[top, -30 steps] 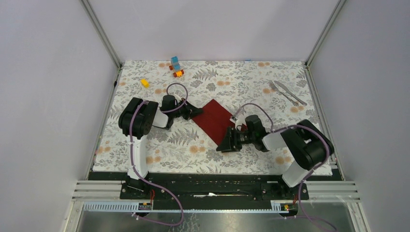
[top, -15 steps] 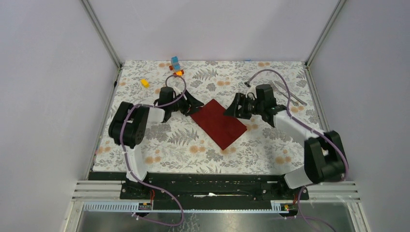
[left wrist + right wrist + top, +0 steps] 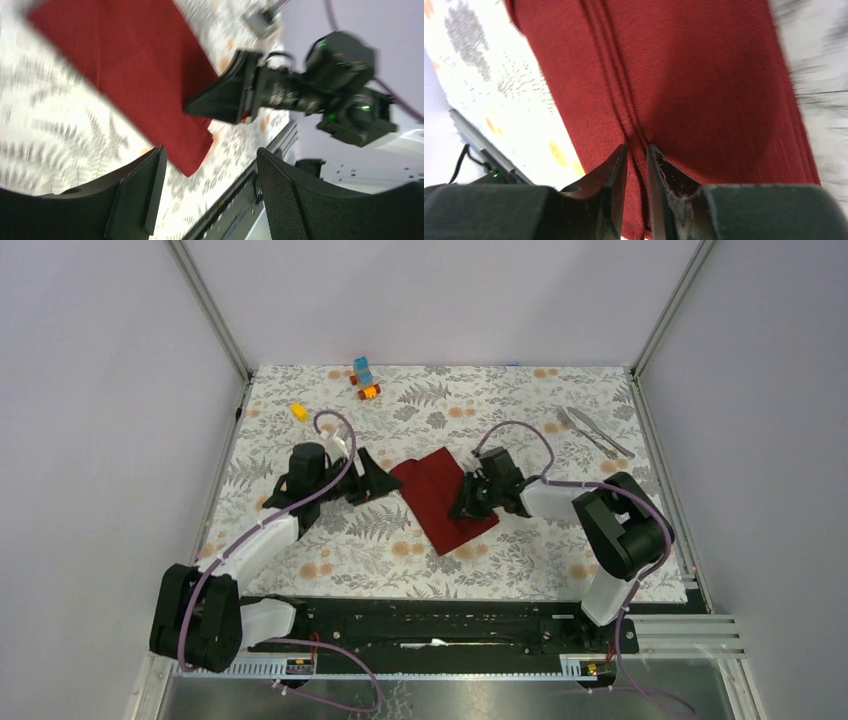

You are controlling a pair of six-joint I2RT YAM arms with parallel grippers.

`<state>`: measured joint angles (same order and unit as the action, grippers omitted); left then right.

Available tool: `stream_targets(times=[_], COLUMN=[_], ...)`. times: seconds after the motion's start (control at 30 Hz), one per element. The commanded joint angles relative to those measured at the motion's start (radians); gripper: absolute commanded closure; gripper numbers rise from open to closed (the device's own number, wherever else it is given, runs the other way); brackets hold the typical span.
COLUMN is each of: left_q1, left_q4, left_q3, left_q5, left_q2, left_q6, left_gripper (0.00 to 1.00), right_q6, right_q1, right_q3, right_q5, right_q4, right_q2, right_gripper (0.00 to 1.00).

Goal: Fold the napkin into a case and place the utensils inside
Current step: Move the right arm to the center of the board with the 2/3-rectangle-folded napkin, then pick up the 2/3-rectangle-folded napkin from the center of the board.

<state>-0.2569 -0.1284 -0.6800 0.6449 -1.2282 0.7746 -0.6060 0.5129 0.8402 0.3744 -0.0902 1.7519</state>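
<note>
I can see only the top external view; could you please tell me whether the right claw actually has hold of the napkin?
Observer: Yes. In the right wrist view the right claw has its fingers nearly together, pinching a raised ridge of the napkin.
Operator: Thank you. Is the cloth a single layer there?
Observer: No. That view shows parallel creases running away from the pinch, and several layer edges stacked along one side of the cloth.
Operator: And the left claw, please?
Observer: The left wrist view shows the left claw open with nothing gripped; a corner of the cloth lies just ahead of its fingers.
</note>
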Motion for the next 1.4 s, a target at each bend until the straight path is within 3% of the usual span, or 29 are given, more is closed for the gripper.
stream_targets(times=[0.0, 0.1, 0.23, 0.37, 0.53, 0.73, 0.93, 1.07, 1.23, 1.37], left_q1=[-0.006, -0.013, -0.060, -0.225, -0.581, -0.845, -0.928, -0.937, -0.937, -0.937], left_q4=[0.139, 0.247, 0.343, 0.412, 0.585, 0.848, 0.982, 1.049, 1.031, 0.974], left_q3=[0.114, 0.126, 0.116, 0.106, -0.030, -0.411, -0.727, -0.822, -0.818, -0.788], left_q5=[-0.017, -0.076, -0.141, -0.324, -0.726, -1.006, -1.015, -1.071, -1.048, -1.006], left_q2=[0.128, 0.208, 0.273, 0.304, 0.174, -0.270, -0.656, -0.744, -0.772, -0.788], left_q6=[-0.041, -0.080, -0.100, -0.053, 0.031, 0.125, 0.132, 0.143, 0.144, 0.145], left_gripper=[0.28, 0.27, 0.27, 0.27, 0.23, 0.22, 0.24, 0.28, 0.30, 0.42], right_q6=[-0.210, -0.299, -0.242, -0.142, 0.017, 0.051, 0.030, 0.036, 0.052, 0.050], right_q1=[0.191, 0.308, 0.295, 0.105, -0.159, -0.320, -0.343, -0.343, -0.344, -0.343], right_q3=[-0.065, -0.042, 0.016, -0.005, -0.107, -0.191, -0.212, -0.216, -0.216, -0.215], right_q5=[-0.092, -0.043, -0.058, -0.056, -0.109, -0.161, -0.154, -0.147, -0.161, -0.151], right_q4=[-0.131, -0.216, -0.123, 0.061, 0.255, 0.365, 0.378, 0.379, 0.379, 0.370], right_q2=[0.011, 0.005, -0.118, -0.292, -0.480, -0.515, -0.505, -0.539, -0.561, -0.559], right_gripper=[0.71, 0.67, 0.48, 0.30, 0.07, 0.04, 0.04, 0.04, 0.03, 0.03])
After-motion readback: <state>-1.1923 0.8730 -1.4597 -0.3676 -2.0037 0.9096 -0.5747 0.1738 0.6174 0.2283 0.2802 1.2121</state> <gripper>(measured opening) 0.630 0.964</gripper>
